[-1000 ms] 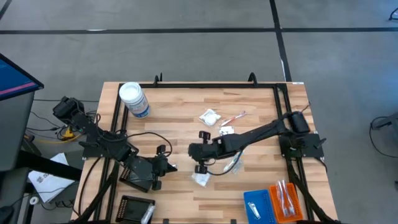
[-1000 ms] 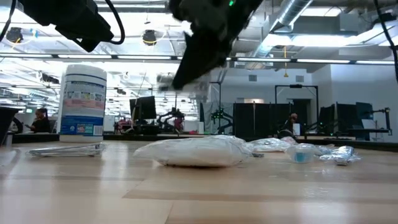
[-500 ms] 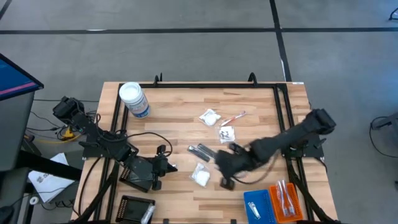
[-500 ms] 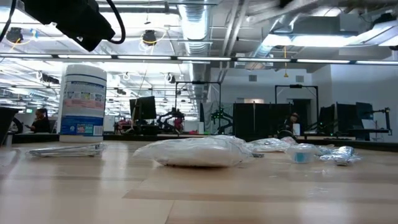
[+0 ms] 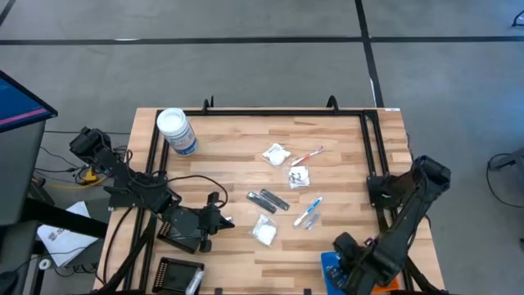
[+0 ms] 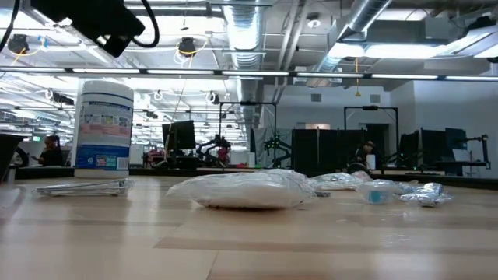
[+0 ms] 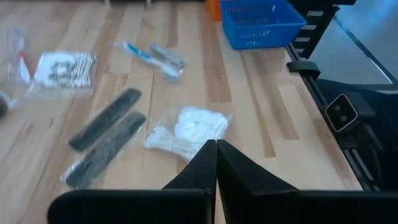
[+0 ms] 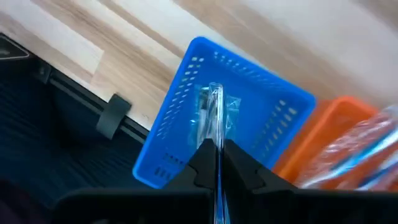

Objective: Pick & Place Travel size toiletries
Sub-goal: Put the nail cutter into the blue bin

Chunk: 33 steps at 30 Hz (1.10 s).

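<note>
The right gripper [image 8: 217, 163] hangs over the blue tray [image 8: 180, 109] at the table's near right corner, fingers clenched on a clear-wrapped slim item [image 8: 215, 118]. The left gripper [image 7: 216, 163] rests at the near left, fingers pressed together, holding nothing. On the table [image 5: 221, 156] lie two white sachets [image 5: 264, 231] [image 5: 276, 153], two dark sticks [image 5: 268, 199] side by side, one blue toothbrush [image 5: 309, 213], one red-pink toothbrush [image 5: 309, 154] and one printed packet [image 5: 299, 175]. One white-lidded jar [image 5: 176, 131] stands at the far left.
</note>
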Available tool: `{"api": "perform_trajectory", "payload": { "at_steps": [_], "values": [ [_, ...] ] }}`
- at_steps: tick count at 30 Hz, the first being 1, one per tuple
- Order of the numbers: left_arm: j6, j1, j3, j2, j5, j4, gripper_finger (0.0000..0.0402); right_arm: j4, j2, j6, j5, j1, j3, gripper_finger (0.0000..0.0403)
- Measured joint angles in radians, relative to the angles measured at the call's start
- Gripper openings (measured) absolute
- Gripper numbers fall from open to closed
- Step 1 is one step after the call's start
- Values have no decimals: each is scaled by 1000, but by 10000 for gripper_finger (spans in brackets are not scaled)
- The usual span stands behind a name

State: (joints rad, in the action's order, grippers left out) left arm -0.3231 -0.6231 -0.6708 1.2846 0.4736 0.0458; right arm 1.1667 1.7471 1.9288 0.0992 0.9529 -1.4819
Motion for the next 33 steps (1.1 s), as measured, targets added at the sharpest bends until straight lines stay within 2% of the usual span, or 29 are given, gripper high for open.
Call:
{"api": "perform_trajectory", "payload": {
  "at_steps": [4, 6, 9, 14, 19, 28, 33],
  "values": [
    [90, 8, 0, 0, -20, 56, 1, -111, 65, 9, -50, 0, 0, 2],
    [133, 18, 0, 0, -52, 71, 1, -166, 98, 4, -111, -10, -2, 6],
    [180, 39, 0, 0, -92, 80, 1, -167, 143, 4, -178, -24, 0, 9],
    [233, 91, 0, 0, -173, 84, 1, -94, 177, 26, -141, -49, -1, 20],
    [260, 128, 0, 0, -241, 86, 1, -33, 189, 54, -125, -54, 0, 71],
    [265, 134, 0, 0, -246, 89, 1, -52, 189, 37, -127, -51, -1, 194],
    [258, 134, 0, 0, -247, 91, 1, -44, 164, -40, -128, -65, -1, 229]
  ]
}}
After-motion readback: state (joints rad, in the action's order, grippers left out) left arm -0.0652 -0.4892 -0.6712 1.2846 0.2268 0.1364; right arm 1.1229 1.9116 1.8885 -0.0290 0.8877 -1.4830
